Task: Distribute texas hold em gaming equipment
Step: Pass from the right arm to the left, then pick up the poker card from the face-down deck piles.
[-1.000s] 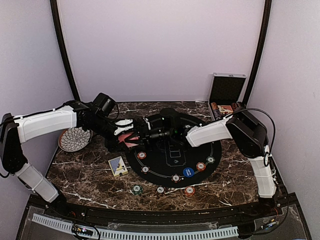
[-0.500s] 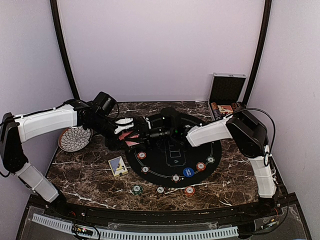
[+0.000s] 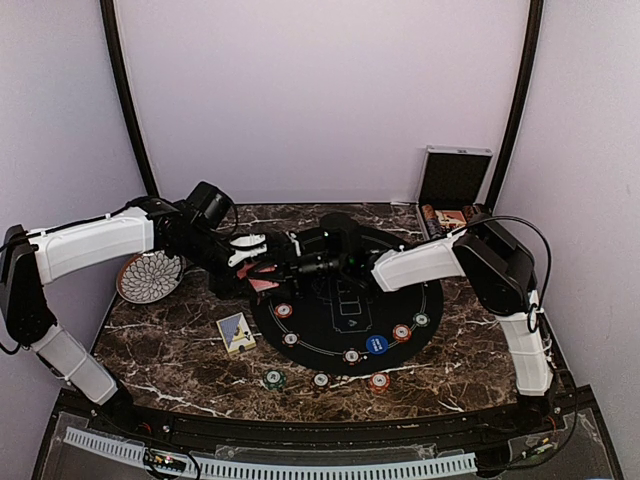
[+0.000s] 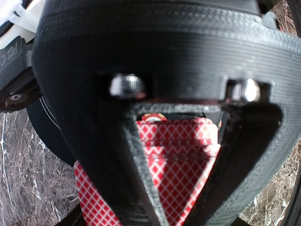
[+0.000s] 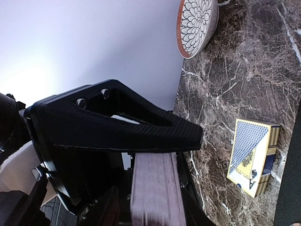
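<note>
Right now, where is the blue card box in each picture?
Top external: the blue card box lies on the marble, just left of the black mat.
Left wrist: not in it.
Right wrist: the box is at the lower right, flat on the marble.
Shared landmark: the patterned plate, up and left of the box from above; at the top in the right wrist view.

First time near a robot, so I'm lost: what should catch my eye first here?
The left gripper and right gripper meet over the far left edge of the round black mat, the left one pinching red-backed cards. Next, poker chips lie along the mat's near rim, and an open silver case stands at the far right corner.
</note>
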Tool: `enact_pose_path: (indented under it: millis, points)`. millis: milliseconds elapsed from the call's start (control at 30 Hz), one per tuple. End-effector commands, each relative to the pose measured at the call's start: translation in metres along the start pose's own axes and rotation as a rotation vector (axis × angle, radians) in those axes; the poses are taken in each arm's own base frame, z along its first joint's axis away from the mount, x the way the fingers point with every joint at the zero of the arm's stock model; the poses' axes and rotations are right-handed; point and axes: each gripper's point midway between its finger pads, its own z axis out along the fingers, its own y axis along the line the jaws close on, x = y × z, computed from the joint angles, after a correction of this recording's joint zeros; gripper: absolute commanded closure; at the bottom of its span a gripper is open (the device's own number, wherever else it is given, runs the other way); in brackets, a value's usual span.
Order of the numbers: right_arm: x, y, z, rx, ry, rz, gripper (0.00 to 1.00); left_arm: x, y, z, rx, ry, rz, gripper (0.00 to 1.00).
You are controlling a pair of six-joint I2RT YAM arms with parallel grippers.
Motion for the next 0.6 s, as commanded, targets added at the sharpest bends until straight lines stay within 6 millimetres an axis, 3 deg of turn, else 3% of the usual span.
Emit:
enact_pose_path:
  millis: [0, 133, 300, 567]
  points:
    - [-0.002, 0.003, 0.005, 0.019, 0.004, -0.052, 0.59, -0.011, 0.006, -0.007, -0.017, -0.023, 0.010, 0.77]
    - [-0.007, -0.014, -0.001, 0.124, -0.019, -0.059, 0.61, -0.011, 0.006, -0.011, -0.028, -0.023, 0.014, 0.84]
    - [-0.009, -0.020, -0.011, 0.150, -0.037, -0.052, 0.61, -0.014, 0.005, -0.015, -0.026, -0.035, 0.004, 0.86]
    - [-0.014, -0.006, -0.015, 0.149, -0.063, -0.082, 0.51, -0.012, 0.002, -0.016, -0.017, -0.028, -0.011, 0.87]
